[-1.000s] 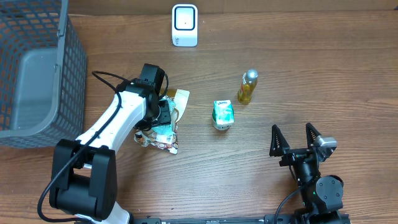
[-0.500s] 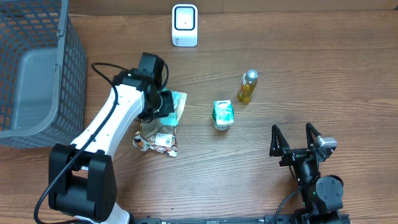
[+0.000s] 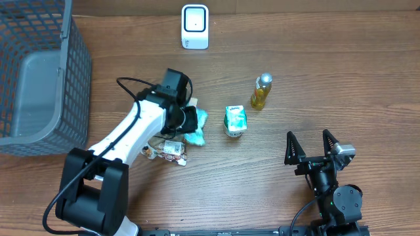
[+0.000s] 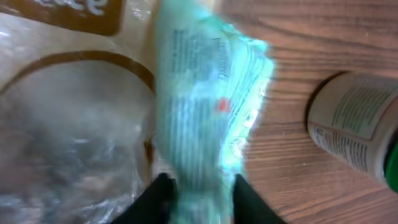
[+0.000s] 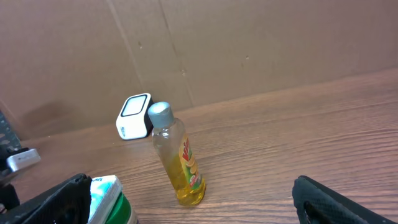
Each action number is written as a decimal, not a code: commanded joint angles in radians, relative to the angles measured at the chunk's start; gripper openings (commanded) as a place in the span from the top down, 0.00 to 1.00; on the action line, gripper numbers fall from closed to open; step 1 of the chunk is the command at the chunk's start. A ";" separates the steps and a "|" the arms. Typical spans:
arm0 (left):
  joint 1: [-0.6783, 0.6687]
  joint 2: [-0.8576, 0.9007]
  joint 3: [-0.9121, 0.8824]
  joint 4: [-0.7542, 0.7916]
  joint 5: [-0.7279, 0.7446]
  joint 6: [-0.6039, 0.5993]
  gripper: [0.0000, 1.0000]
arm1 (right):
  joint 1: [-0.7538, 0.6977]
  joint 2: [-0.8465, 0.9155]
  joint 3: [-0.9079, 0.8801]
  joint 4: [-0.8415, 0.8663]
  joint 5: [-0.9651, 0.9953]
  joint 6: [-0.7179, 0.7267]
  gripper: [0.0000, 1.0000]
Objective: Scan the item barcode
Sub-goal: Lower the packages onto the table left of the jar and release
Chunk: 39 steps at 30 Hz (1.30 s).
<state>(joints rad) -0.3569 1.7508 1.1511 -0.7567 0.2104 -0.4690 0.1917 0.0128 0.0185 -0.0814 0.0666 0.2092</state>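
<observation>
The item in hand is a teal plastic packet [image 3: 197, 128] with fine print, filling the middle of the left wrist view [image 4: 205, 106]. My left gripper [image 3: 188, 120] is shut on its lower end, one black finger [image 4: 160, 198] on each side, just right of a clear snack bag. The white barcode scanner [image 3: 195, 27] stands upright at the table's far edge, well beyond the packet, and it also shows in the right wrist view [image 5: 133, 116]. My right gripper [image 3: 308, 148] rests open near the front right, with nothing between its fingers [image 5: 189, 213].
A clear snack bag [image 3: 165, 148] with a brown label lies under the left arm. A green-and-white canister [image 3: 235, 120] and a yellow bottle [image 3: 261, 92] stand mid-table. A grey mesh basket [image 3: 39, 72] fills the far left corner.
My left gripper has closed on the teal packet and carried it rightward off the clear snack bag, toward the canister. The right arm has not moved.
</observation>
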 commanded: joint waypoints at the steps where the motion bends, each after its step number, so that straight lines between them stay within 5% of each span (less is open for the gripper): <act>1: 0.002 -0.008 0.019 -0.011 0.019 0.011 0.57 | 0.005 -0.010 -0.011 0.004 -0.002 -0.005 0.00; 7: 0.031 -0.008 0.196 -0.200 -0.058 0.107 0.46 | 0.005 -0.010 -0.011 0.004 -0.002 -0.005 0.00; 11: 0.027 -0.008 0.225 -0.306 -0.118 0.126 0.62 | 0.005 -0.010 -0.011 0.004 -0.002 -0.005 0.00; 16: 0.026 -0.005 0.188 -0.420 -0.176 0.126 0.96 | 0.005 -0.010 -0.011 0.004 -0.002 -0.005 0.00; 28: 0.025 -0.005 0.038 -0.517 -0.196 0.125 0.96 | 0.005 -0.010 -0.011 0.004 -0.002 -0.005 0.00; 39: 0.025 -0.005 -0.043 -0.290 -0.292 0.079 0.94 | 0.005 -0.010 -0.011 0.004 -0.002 -0.005 0.00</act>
<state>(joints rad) -0.3275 1.7523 1.1240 -1.0981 -0.0467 -0.3676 0.1917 0.0128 0.0185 -0.0822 0.0662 0.2089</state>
